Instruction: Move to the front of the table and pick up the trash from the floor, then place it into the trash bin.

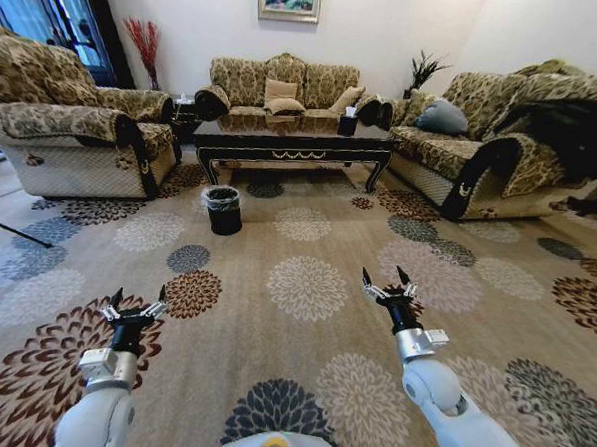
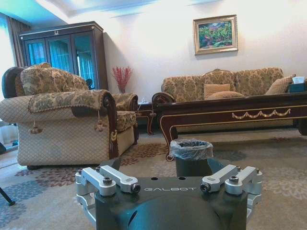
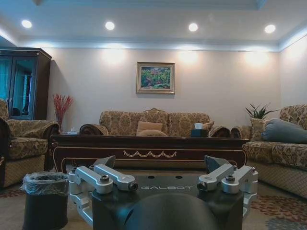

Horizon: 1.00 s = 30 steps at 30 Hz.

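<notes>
Trash is proving hard to make out: no litter is showing clearly on the carpet (image 1: 305, 284), whose busy flower pattern could be hiding small pieces, so a scrap may be getting missed or a blossom mistaken for one. Bin (image 1: 222, 210) is standing on the carpet just off the front left corner of the table (image 1: 293, 143), well ahead of both arms. Left gripper (image 1: 134, 305) and right gripper (image 1: 389, 282) are hovering low over the near carpet, each spread wide and holding nothing. Armchair (image 1: 73, 137) and sofa (image 1: 482, 153) are flanking the approach, narrowing the lane; driving carelessly could be knocking the bin over.
</notes>
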### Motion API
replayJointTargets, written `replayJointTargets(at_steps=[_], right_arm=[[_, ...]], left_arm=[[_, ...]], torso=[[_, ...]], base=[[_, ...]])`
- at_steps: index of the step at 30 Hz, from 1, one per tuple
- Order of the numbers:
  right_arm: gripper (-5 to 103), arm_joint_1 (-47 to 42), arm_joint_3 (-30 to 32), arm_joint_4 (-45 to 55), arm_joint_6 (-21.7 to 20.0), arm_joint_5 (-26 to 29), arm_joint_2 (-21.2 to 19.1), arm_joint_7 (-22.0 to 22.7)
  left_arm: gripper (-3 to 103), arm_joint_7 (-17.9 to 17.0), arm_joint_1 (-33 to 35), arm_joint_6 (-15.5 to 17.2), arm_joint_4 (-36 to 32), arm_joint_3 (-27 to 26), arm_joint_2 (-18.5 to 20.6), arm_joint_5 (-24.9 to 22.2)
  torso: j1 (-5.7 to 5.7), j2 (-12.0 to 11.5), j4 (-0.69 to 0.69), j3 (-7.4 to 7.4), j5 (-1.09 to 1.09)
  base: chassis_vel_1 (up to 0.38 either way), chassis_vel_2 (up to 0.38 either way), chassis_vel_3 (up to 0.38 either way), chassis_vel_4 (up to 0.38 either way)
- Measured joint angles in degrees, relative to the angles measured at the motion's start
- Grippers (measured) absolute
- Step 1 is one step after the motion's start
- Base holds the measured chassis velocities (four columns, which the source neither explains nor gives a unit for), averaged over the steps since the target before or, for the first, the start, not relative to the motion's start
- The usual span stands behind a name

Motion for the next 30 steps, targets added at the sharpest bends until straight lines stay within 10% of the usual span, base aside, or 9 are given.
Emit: replayJointTargets(at_steps=[30], right_arm=[[100, 0.0, 0.0, 0.0, 0.0, 0.0, 0.0, 0.0]], left_arm=[[100, 0.0, 0.0, 0.0, 0.0, 0.0, 0.0, 0.0]], torso=[[0.0, 0.0, 0.0, 0.0, 0.0]], base=[[0.004, 0.0, -0.005, 0.0]])
